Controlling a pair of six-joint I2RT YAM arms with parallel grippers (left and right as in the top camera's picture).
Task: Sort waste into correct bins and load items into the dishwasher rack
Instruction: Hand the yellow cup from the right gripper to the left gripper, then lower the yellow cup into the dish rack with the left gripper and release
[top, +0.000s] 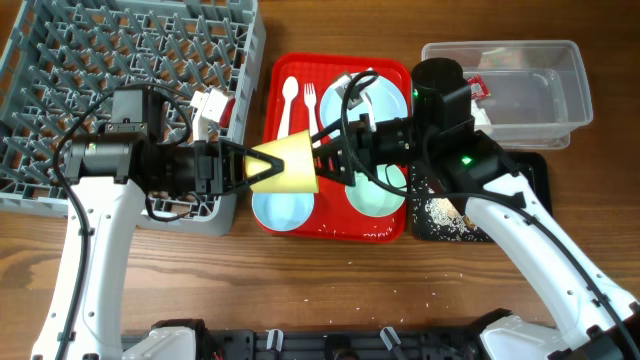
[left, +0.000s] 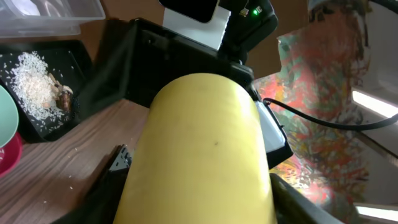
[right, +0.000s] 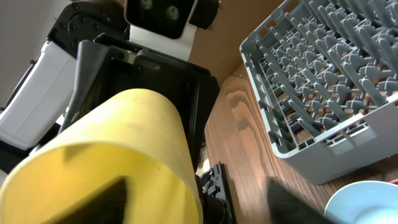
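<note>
The yellow cup (top: 287, 165) is gripped by both the left gripper (top: 243, 168) and right gripper (top: 325, 158), at nine and three o'clock, seemingly mid-handover toward the dishwasher rack (top: 60, 60).

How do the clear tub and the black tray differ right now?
The clear tub is see-through with tall walls; the black tray is opaque and shallow. The clear tub holds a red wrapper and white paper; the black tray holds crumbly white and brown scraps. Both are rectangular and sit to the right of the red serving tray.
</note>
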